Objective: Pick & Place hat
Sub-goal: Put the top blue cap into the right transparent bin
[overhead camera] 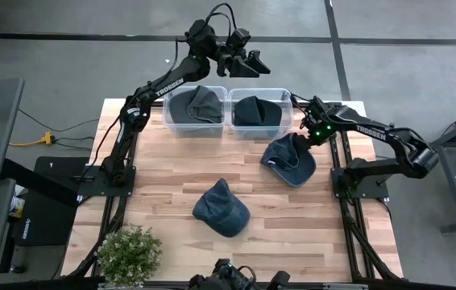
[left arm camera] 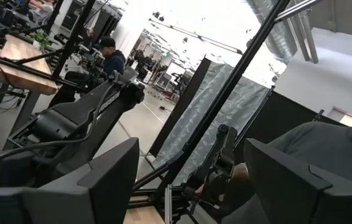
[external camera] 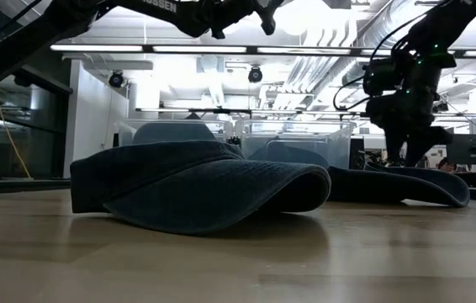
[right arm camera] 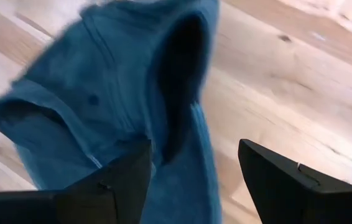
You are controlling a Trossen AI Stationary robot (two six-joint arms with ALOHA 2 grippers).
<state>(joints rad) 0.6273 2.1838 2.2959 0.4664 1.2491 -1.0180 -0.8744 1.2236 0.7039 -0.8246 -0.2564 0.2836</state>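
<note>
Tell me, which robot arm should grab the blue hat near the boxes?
Probably the right. The right gripper is open just above that hat, while the left gripper is raised beyond the bins.

A dark blue soft fabric cap (overhead camera: 221,209) is lying flat near the middle of the light wooden table (overhead camera: 163,173). A second blue cap (overhead camera: 288,158) is lying crumpled nearer the two clear plastic bins (overhead camera: 228,121), each of which is holding one dark folded cap.
</note>
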